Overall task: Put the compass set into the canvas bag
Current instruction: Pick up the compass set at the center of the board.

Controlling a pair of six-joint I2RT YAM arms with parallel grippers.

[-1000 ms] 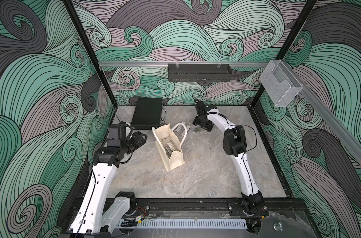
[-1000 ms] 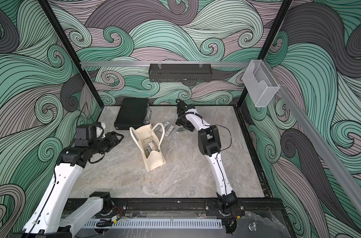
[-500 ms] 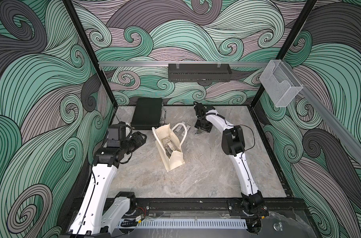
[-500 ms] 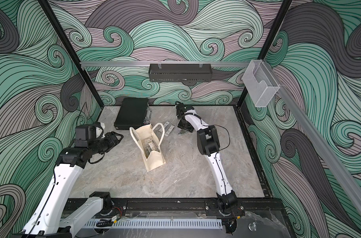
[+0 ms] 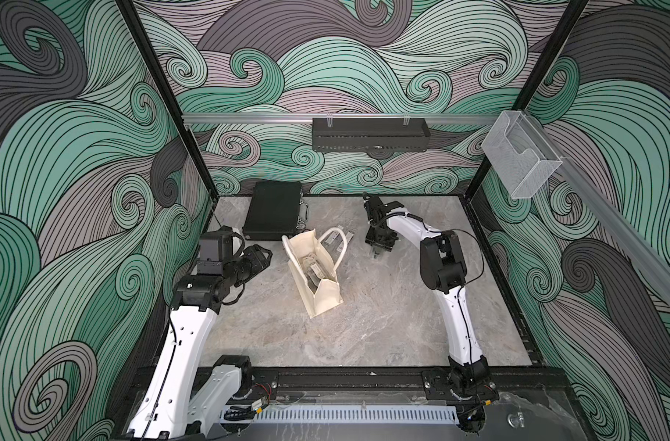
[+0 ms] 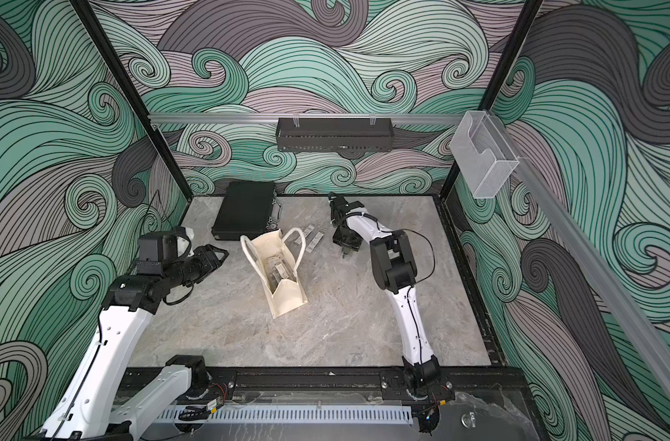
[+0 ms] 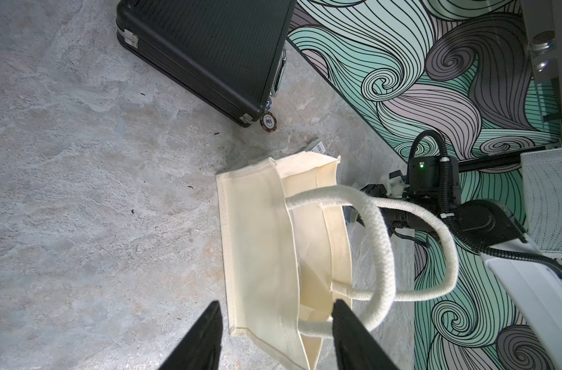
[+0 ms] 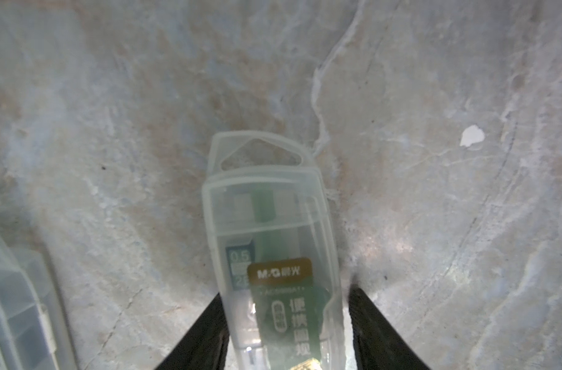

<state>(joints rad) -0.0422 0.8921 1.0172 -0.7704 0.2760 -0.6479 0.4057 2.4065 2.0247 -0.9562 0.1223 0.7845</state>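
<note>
The cream canvas bag [image 5: 318, 275] stands open in the middle of the table, with clear compass set cases [image 5: 313, 269] inside it. Behind it, further compass sets [image 6: 310, 236] lie flat on the table. My right gripper [image 5: 379, 254] points down at the table, right of the bag. In the right wrist view its jaws [image 8: 286, 291] straddle a clear compass set [image 8: 273, 224] lying on the marble. One finger [image 8: 209, 323] touches the case and a thin gap shows at the other. My left gripper [image 5: 262, 254] hovers open, left of the bag [image 7: 260, 243], holding nothing.
A flat black hard case [image 5: 274, 208] lies at the back left, with a poker chip [image 7: 269, 121] at its corner. A black shelf [image 5: 369, 133] hangs on the back wall and a clear holder [image 5: 520, 156] on the right rail. Another clear case [image 8: 13, 304] lies beside the right gripper.
My right gripper has come down nearer the table, and its jaws have narrowed round the compass set. The left arm and the bag have not moved.
</note>
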